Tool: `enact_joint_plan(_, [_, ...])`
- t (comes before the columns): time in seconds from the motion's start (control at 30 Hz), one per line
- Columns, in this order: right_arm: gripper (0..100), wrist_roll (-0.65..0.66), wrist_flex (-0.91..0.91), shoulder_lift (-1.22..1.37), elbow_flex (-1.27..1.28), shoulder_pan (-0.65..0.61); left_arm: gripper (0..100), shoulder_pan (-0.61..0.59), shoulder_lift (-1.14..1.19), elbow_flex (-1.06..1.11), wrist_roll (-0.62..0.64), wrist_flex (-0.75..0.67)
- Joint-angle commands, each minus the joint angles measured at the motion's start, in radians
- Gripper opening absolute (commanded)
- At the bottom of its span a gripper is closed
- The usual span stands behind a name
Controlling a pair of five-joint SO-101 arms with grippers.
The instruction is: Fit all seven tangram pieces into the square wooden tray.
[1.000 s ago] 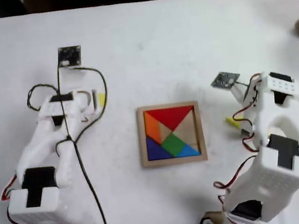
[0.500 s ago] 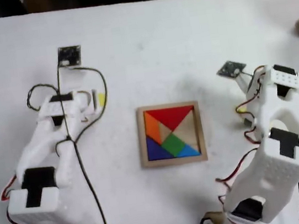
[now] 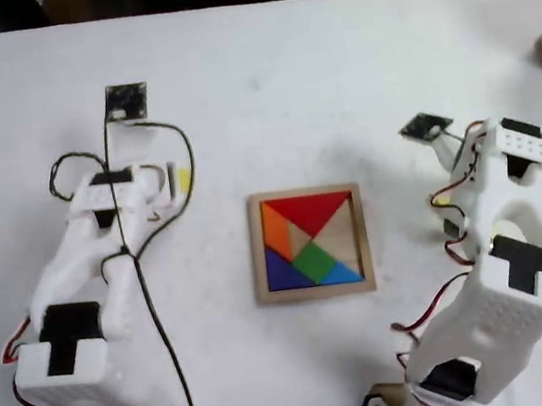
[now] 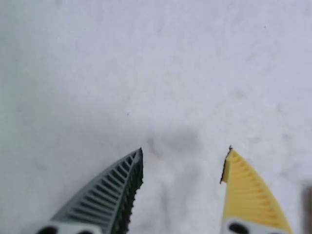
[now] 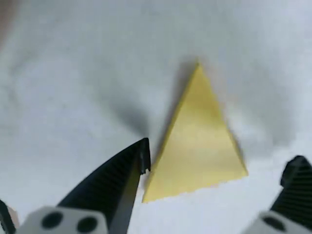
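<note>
Square wooden tray (image 3: 257, 255) with coloured pieces (image 3: 308, 213), yellow triangle (image 5: 197, 141) (flat on tabletop (image 5: 73, 73)) between spread right gripper (image 5: 219, 163) fingers, left gripper (image 4: 184, 155) fingers spread.

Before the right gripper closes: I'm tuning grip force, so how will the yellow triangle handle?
The yellow triangle looks thin and rigid, so probably light and stiff. Lying flat on the table, it may slide rather than lift, and its slanted edges could slip from the right gripper.
</note>
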Motion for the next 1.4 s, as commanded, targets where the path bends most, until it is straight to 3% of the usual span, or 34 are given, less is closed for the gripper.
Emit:
enact_joint_plan(0.0, [40.3,-0.157,-0.079,-0.05,0.021,0.013,29,-0.015,-0.004,-0.048,0.008,0.003])
enact_joint_plan(0.4, [34.6,-0.215,-0.119,0.079,0.037,-0.028,29,-0.015,-0.004,-0.048,0.008,0.005])
enact_joint_plan(0.57, [26.1,-0.215,-0.12,0.104,0.037,-0.028,29,-0.015,-0.004,-0.048,0.008,0.005])
enact_joint_plan(1.07, [26.2,-0.233,-0.113,0.067,0.031,-0.004,29,-0.015,-0.004,-0.048,0.008,0.003])
enact_joint_plan(1.23, [34.4,-0.284,-0.113,0.053,0.034,0.01,29,-0.015,-0.004,-0.048,0.008,0.003])
enact_joint_plan(1.37, [35.1,-0.29,-0.113,0.113,0.032,0.005,29,-0.015,-0.004,-0.048,0.008,0.003])
